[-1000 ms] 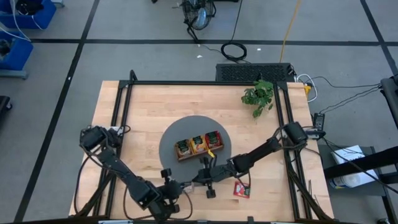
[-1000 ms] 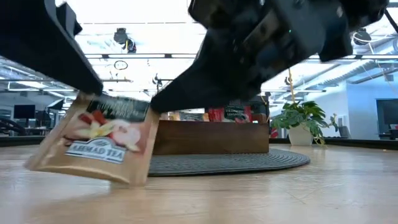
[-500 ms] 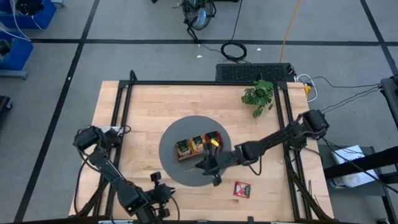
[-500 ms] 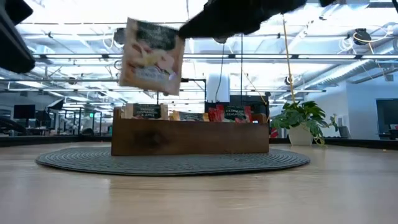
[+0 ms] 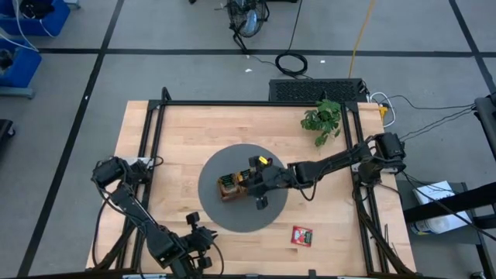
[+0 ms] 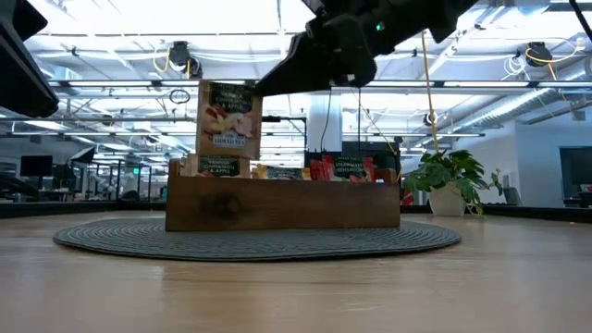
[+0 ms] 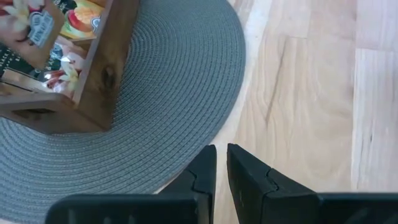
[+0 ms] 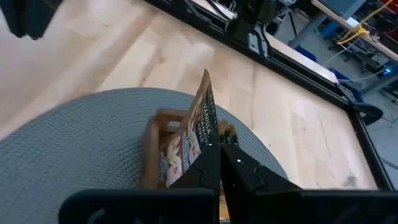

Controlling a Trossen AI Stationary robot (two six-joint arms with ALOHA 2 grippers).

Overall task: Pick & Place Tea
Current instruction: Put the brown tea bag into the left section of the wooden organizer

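Right gripper point(image 8: 219, 144) is closed on a tan tea sachet point(image 6: 229, 120), which it holds upright by the upper edge. I see the sachet hanging just above the left end compartment of the wooden tray point(image 6: 282, 205), with its long axis vertical, so I judge the coming move is straight down into that compartment. The tray stands on the round grey mat point(image 5: 217, 213) and already holds other sachets. One red sachet point(image 5: 301, 235) lies alone on the table, nearer to the right arm. The left gripper point(image 7: 221, 169) waits at the table's front edge, fingers nearly together, holding nothing. On the held sachet's label I cannot read the words.
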